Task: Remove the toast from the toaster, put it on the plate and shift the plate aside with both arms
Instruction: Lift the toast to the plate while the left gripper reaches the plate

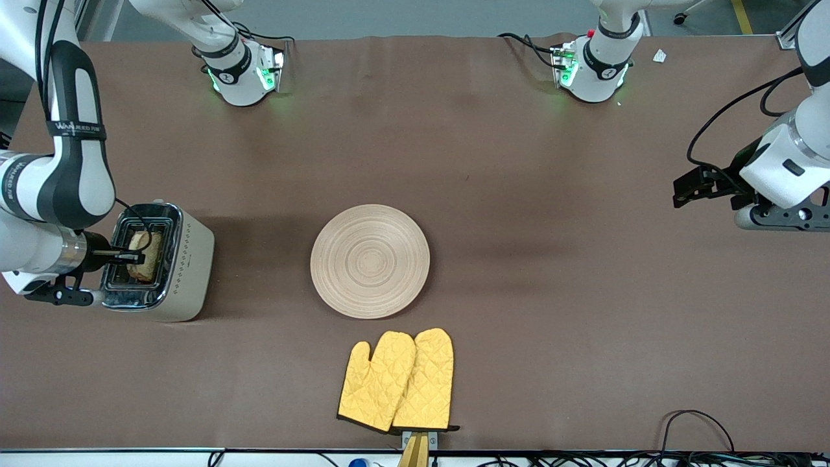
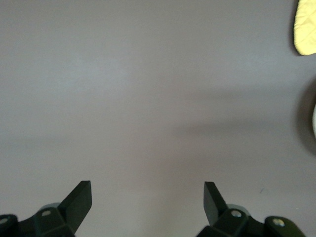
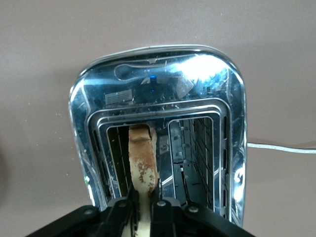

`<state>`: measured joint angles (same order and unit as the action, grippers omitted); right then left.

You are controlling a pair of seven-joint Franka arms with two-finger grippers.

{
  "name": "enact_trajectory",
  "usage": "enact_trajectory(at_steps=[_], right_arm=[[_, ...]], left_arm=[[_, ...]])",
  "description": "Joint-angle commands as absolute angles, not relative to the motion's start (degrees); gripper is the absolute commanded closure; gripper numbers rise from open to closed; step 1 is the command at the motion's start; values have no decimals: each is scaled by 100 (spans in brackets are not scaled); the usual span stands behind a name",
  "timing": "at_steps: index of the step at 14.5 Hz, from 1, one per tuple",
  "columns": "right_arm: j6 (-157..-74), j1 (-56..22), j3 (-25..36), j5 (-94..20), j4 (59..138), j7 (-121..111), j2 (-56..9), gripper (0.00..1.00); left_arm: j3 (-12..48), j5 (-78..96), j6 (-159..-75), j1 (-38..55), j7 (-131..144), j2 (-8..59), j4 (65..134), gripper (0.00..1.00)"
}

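Note:
The toast (image 1: 146,255) stands on edge in one slot of the chrome-topped toaster (image 1: 185,272) at the right arm's end of the table. My right gripper (image 1: 133,257) reaches over the toaster top and is shut on the toast (image 3: 143,163), its jaws pressed against both faces of the slice. The pale wooden plate (image 1: 369,261) lies in the middle of the table with nothing on it. My left gripper (image 2: 147,197) hangs open over bare table at the left arm's end, well away from the plate, nothing between its fingers.
Two yellow quilted oven mitts (image 1: 399,381) lie side by side nearer the front camera than the plate. The toaster's second slot (image 3: 195,158) holds nothing. A white cable (image 3: 281,147) runs from the toaster. Black cables (image 1: 697,428) lie at the table's front edge.

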<state>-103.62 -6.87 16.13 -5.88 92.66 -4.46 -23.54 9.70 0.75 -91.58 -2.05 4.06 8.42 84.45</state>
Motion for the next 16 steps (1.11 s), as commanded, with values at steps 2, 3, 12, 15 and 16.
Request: enact_trajectory(at_steps=[2, 3, 12, 15, 16], right_arm=[[-9460, -659, 1547, -677, 8765, -615, -1882, 96], [-9179, -685, 1529, -659, 8519, -615, -1776, 96], [-8656, -2274, 1529, -703, 7708, 383, -1652, 97], [-9587, -2873, 1529, -956, 7848, 938, -1976, 97], [-9763, -2944, 1521, -1332, 7883, 1158, -2160, 97]], left_arm=[[967, 754, -9500, -237, 334, 1238, 8350, 0], [967, 852, -9614, -229, 343, 1326, 8341, 0], [975, 2380, -10071, -193, 316, 2433, 8332, 0], [1054, 2837, -10397, -193, 177, 2750, 8341, 0], [1072, 3039, -10415, -202, 2, 2890, 8341, 0]])
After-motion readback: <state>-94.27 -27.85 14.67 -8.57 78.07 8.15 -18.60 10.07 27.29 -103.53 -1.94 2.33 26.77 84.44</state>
